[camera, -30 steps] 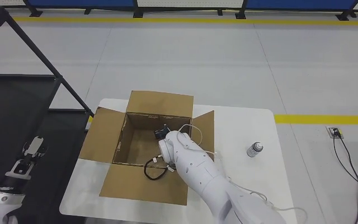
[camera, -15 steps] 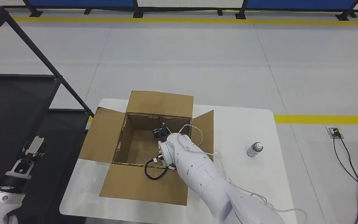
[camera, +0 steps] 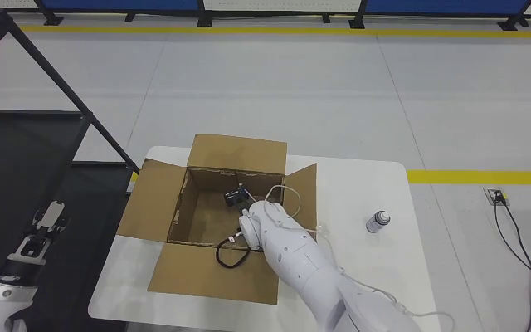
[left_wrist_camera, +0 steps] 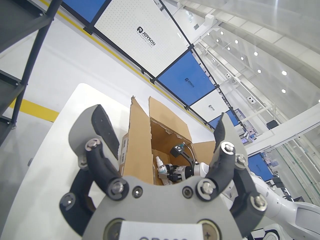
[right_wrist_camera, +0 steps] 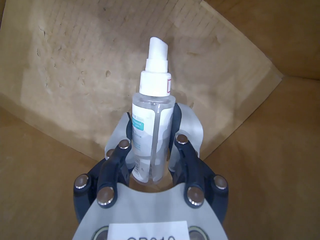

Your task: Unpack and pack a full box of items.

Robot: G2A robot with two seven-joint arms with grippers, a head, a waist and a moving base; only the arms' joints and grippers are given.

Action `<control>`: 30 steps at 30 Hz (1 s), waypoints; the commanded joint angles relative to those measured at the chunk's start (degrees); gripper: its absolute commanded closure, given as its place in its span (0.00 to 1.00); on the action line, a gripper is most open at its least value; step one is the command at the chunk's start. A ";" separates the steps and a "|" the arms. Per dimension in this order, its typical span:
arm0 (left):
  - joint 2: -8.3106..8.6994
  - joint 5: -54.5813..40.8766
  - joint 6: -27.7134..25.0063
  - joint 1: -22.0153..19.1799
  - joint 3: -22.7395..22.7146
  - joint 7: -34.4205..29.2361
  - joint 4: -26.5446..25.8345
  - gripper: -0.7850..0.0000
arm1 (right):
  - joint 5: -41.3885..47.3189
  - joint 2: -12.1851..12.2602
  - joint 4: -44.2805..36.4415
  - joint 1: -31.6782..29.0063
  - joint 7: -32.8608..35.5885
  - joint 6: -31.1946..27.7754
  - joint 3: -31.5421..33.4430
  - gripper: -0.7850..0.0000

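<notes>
An open cardboard box (camera: pixel 239 154) sits on a white worktop (camera: pixel 365 183), all four flaps folded outward. The right arm (camera: pixel 282 241) bends over the near side of the box and reaches down into it.

Inside the box, the right tool (right_wrist_camera: pixel 153 126) is clamped around the body of a clear spray bottle (right_wrist_camera: pixel 154 83) with a white pump top. One finger presses each side of the bottle. The nozzle points away from the wrist toward the brown cardboard interior. Whether the bottle touches the cardboard cannot be told.

The left tool (left_wrist_camera: pixel 161 118) is off to the side of the worktop, well apart from the box. Its two dark-padded fingers are spread wide with nothing between them.

A second small bottle (camera: pixel 377 222) with a dark cap stands upright on the worktop, to the side of the box and apart from it.
</notes>
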 commanded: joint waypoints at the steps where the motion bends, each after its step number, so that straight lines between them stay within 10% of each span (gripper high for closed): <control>1: 0.01 -0.04 0.05 0.00 0.02 0.11 0.02 0.00 | 1.20 0.24 -0.11 0.44 -0.62 -1.71 0.81 1.00; 17: 0.09 0.80 0.28 -0.95 2.42 0.05 -1.11 0.00 | 3.80 2.63 -7.15 2.60 -10.03 -15.49 4.83 1.00; 30: 0.18 1.63 -0.04 -1.26 4.13 -0.57 -2.25 0.00 | -8.69 11.08 -38.81 -6.90 -12.96 -1.35 11.40 1.00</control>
